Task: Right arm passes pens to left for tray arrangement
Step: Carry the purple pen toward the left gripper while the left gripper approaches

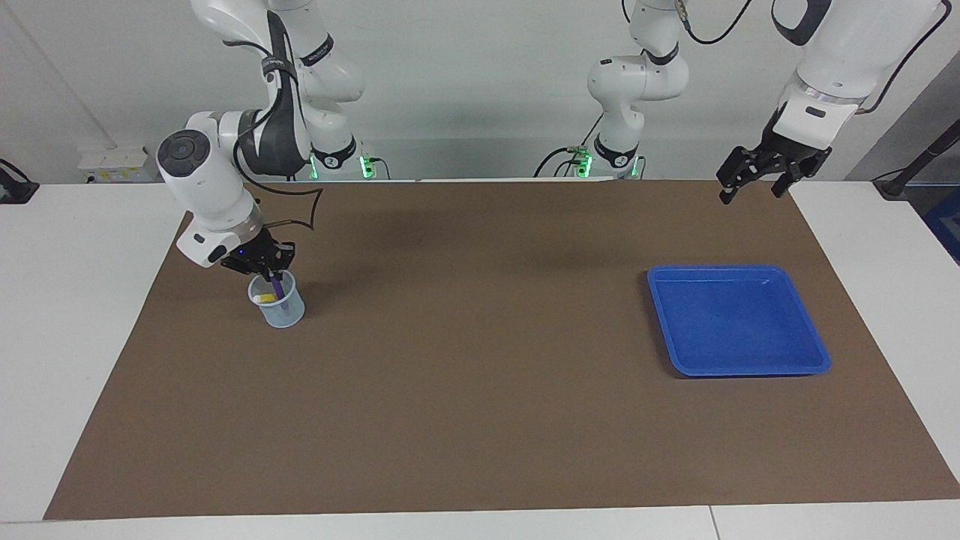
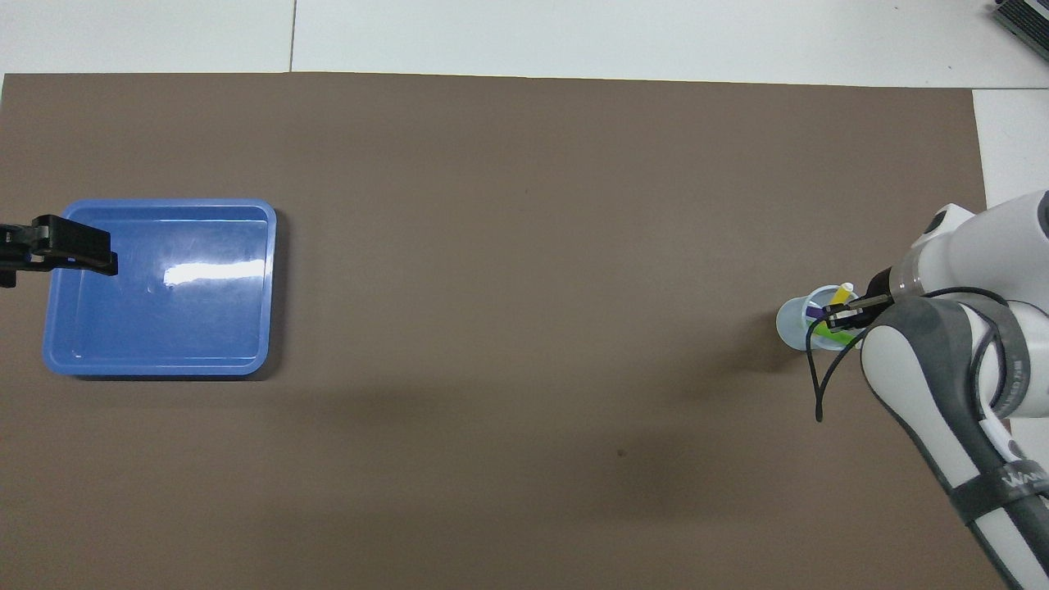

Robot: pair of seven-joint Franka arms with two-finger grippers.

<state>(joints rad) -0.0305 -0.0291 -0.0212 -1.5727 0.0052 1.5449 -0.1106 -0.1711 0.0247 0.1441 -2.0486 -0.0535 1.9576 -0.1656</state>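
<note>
Our right gripper (image 1: 271, 264) sat over the pale cup (image 1: 277, 304) toward the right arm's end of the bench (image 1: 465, 390), closed on the top of the purple pen (image 1: 277, 287). To do this step well, we judged a straight upward draw best, so the light cup would neither tilt nor drag. The yellow pen (image 2: 841, 292) and green pen (image 2: 822, 329) stood in the cup too. The blue tray (image 1: 814, 358) held nothing. Our left gripper (image 1: 759, 180) waited, open and empty, toward the left arm's end.
</note>
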